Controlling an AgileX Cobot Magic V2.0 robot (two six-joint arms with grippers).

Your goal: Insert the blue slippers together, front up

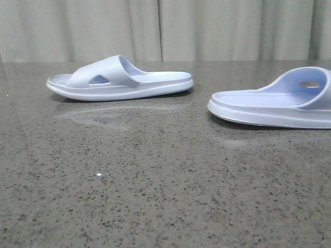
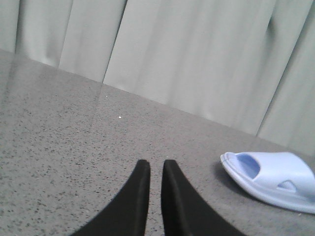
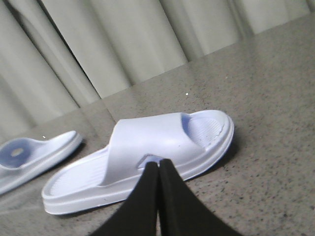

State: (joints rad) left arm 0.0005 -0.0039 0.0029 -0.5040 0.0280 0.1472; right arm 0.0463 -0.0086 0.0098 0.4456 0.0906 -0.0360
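Two pale blue slippers lie sole-down and apart on the grey speckled table. In the front view one slipper is at the back left and the other slipper is at the right edge. Neither gripper shows there. In the right wrist view my right gripper is shut and empty, its tips in line with the side cut-out of the near slipper; the second slipper lies beyond. In the left wrist view my left gripper is shut to a narrow gap, empty, above bare table, with one slipper off to its side.
The grey speckled table runs back to a pale curtain along its far edge. A faint pale smear marks the table in front of the back-left slipper.
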